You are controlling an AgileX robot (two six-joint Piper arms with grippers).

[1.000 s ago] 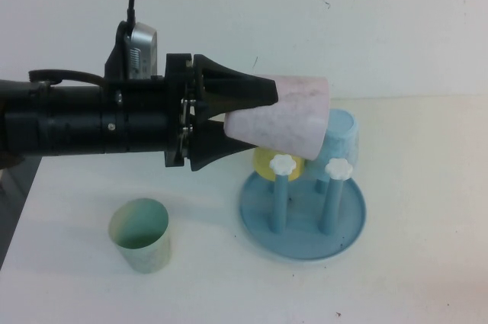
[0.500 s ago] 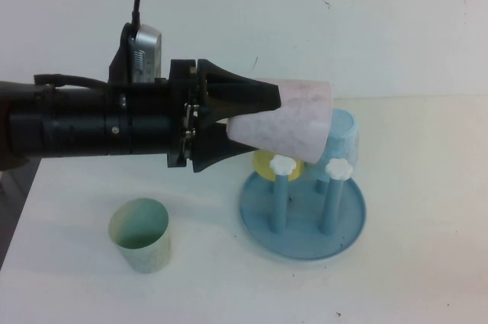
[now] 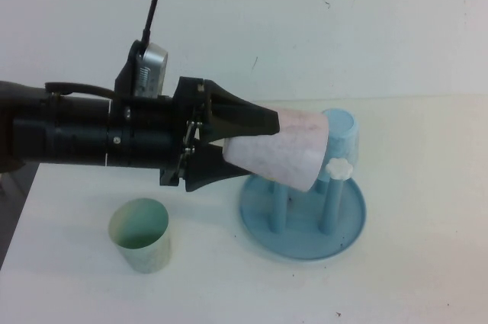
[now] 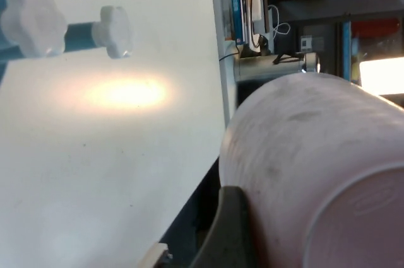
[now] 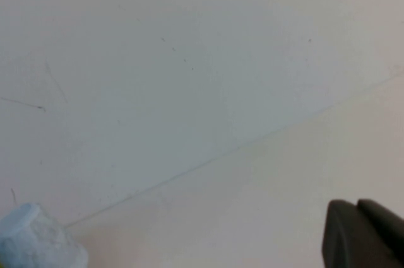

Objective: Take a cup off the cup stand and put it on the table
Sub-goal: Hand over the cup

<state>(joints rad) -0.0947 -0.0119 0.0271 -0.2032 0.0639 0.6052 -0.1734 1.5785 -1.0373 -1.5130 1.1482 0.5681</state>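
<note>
My left tool point(image 3: 245, 141) grips the cup point(image 3: 280, 147), lifted above the stand point(image 3: 303, 221); next, hand it over to my right tool. My right tool point(image 5: 364, 233) is clenched, moving.

Left arm point(image 3: 84, 135): you see a thick black cylinder of ringed segments with small pale screws.
Left gripper point(image 3: 263, 137): matte black, two tapering wedge fingers.
Wrist camera point(image 3: 145, 71): silver-grey box, black cable rising from it.
Right gripper point(image 5: 363, 233): your view catches only dark, rounded fingertips.
</note>
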